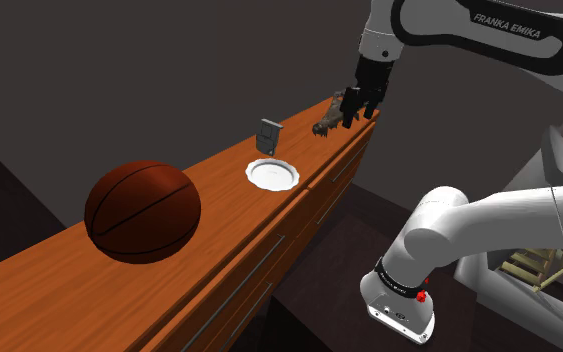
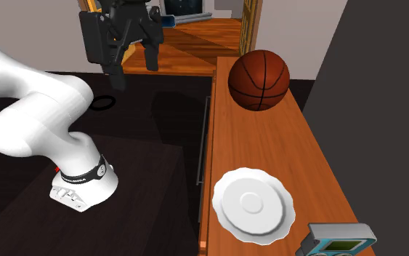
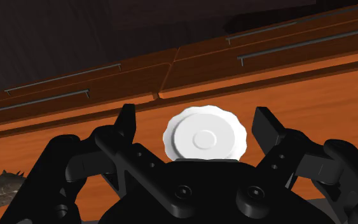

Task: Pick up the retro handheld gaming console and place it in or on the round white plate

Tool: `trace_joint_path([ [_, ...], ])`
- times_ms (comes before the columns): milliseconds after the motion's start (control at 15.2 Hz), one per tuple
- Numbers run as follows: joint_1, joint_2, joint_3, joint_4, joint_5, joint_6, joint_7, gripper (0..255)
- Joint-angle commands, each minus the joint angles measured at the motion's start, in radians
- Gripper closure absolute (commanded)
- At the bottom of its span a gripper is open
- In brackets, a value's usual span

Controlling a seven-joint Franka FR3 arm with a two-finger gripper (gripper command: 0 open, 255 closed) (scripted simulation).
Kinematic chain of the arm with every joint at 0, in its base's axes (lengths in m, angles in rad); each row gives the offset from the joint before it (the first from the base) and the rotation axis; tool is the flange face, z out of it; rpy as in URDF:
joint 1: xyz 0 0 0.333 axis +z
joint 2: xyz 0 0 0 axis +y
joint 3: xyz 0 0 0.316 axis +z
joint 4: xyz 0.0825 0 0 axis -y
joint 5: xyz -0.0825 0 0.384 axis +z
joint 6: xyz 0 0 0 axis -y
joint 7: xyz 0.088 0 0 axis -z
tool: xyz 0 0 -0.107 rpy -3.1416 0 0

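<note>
The handheld console (image 1: pixel 268 135), a small grey box with a screen, stands upright on the wooden top just behind the round white plate (image 1: pixel 273 174). In the second exterior view, the console (image 2: pixel 337 244) sits at the bottom edge, beside the plate (image 2: pixel 253 204). My black gripper (image 1: pixel 362 113) hangs open and empty high in front of the cabinet, well apart from both. The second exterior view shows the gripper (image 2: pixel 134 73) high over the floor side of the cabinet. In the wrist view, the plate (image 3: pixel 204 139) lies far below between the spread fingers (image 3: pixel 126 124).
A large basketball (image 1: pixel 142 212) rests on the long wooden cabinet top (image 1: pixel 219 250) at the shoulder view's left. A brown spiky object (image 1: pixel 331 115) lies at the far end. Drawers with bar handles (image 3: pixel 279 51) run along the front.
</note>
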Motion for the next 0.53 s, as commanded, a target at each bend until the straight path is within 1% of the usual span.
trace_joint_path([
  [0, 0.000, 0.000, 0.000, 0.000, 0.000, 0.000, 0.000, 0],
  [462, -0.015, 0.218, -0.060, 0.032, -0.005, 0.192, -0.020, 0],
])
